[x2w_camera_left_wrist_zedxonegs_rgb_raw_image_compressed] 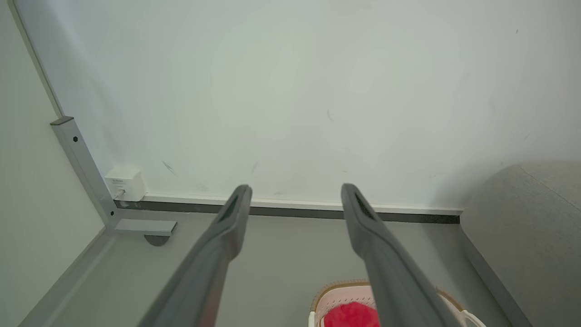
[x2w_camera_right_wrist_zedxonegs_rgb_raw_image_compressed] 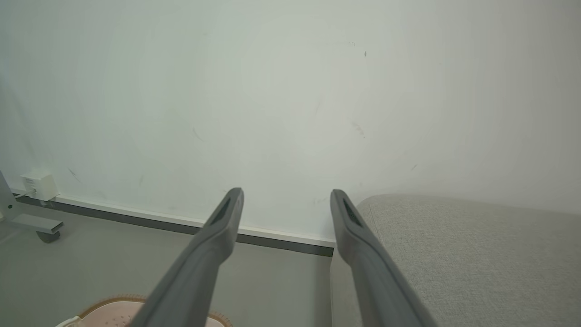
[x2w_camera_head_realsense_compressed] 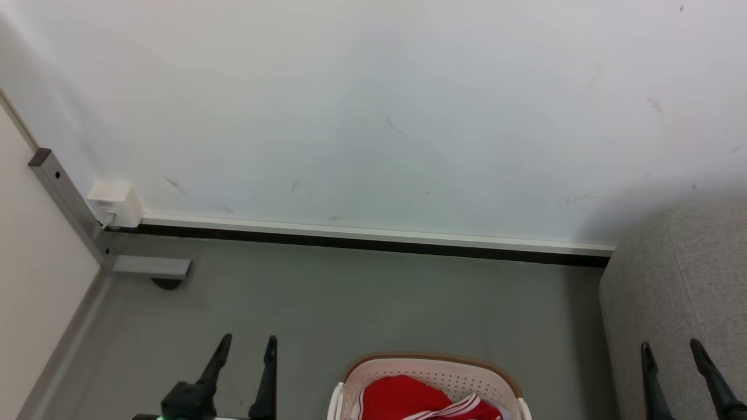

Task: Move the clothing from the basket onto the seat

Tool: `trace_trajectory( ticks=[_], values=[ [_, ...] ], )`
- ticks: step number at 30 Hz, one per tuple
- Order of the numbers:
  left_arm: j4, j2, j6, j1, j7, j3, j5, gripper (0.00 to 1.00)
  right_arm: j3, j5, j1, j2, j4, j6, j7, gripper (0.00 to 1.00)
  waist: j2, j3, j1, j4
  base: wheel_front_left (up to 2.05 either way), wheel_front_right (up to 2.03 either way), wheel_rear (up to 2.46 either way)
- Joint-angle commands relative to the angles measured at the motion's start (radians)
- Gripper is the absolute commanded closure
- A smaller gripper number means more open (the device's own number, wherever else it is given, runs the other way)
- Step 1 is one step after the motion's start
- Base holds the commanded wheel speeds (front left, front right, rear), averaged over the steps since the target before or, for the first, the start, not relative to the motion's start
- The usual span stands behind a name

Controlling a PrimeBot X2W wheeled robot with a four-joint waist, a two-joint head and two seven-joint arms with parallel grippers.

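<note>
Clothing (x2w_camera_head_realsense_compressed: 402, 399) heaped in basket (x2w_camera_head_realsense_compressed: 432, 368), white stripes slanting near-left to far-right; left gripper (x2w_camera_head_realsense_compressed: 249, 339) and right gripper (x2w_camera_head_realsense_compressed: 670, 345) jaws wide, empty.

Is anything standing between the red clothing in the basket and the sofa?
Nothing visible does. The red clothing lies uncovered in the basket, and only grey floor lies between the basket and the sofa.

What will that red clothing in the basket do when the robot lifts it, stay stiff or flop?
Probably flop: the clothing lies in soft rumpled folds in the basket, so it should drape and dangle. It looks like thin fabric, so likely light. A hanging part might drag on the basket's rim.
</note>
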Motion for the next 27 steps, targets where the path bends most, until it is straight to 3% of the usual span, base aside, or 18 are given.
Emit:
trace_trajectory(
  ticks=[1, 14, 27],
  values=[
    [0.003, 0.008, 0.002, 0.008, -0.009, 0.000, 0.023, 0.00, 0.002, -0.022, 0.011, -0.003, -0.003, -0.002, -0.010, 0.00, 0.0000, 0.002, 0.0000, -0.002, 0.00, 0.00, 0.00],
    [0.003, 0.007, -0.003, -0.016, -0.007, -0.004, 0.002, 0.00, 0.009, -0.006, -0.009, -0.013, -0.011, -0.002, -0.009, 0.00, 0.0000, 0.031, 0.0000, -0.031, 0.00, 0.00, 0.00],
    [0.114, 0.006, -0.051, -0.192, -0.007, -0.162, -0.009, 0.00, 0.006, 0.006, -0.083, -0.017, -0.056, -0.002, -0.007, 0.00, 0.0000, 0.159, 0.0000, -0.075, 0.00, 0.00, 0.00]
  ],
)
